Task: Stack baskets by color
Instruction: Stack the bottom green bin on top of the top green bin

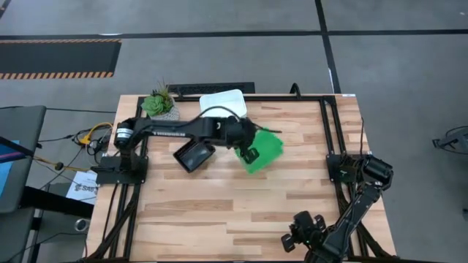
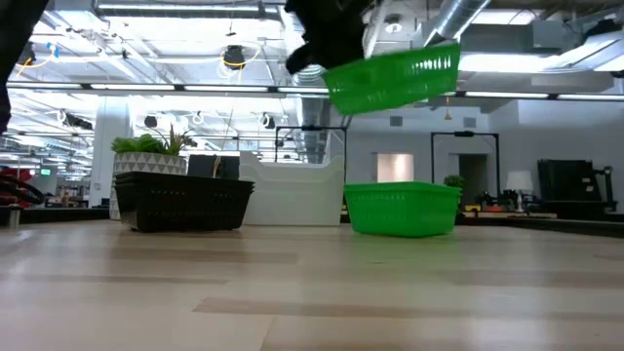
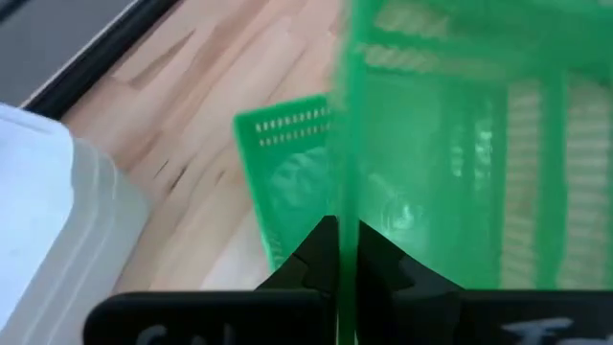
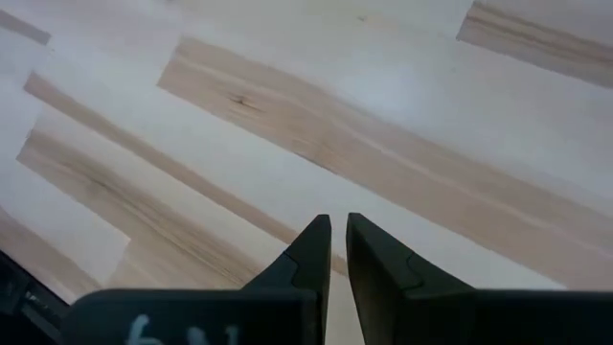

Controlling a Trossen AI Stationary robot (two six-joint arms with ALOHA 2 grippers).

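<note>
Lifted green basket (image 2: 392, 78) in left tool (image 3: 347, 251)

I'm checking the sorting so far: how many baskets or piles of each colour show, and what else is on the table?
Green: 2, the lifted green basket in the left claw and the lower green basket on the table
Black: 1, the black basket
White: 1, the white basket
Potted plant: 1
Total: 5; nested baskets cannot be counted.

Two dark jointed arms, black tapered fingers (image 4: 316, 251)
</note>
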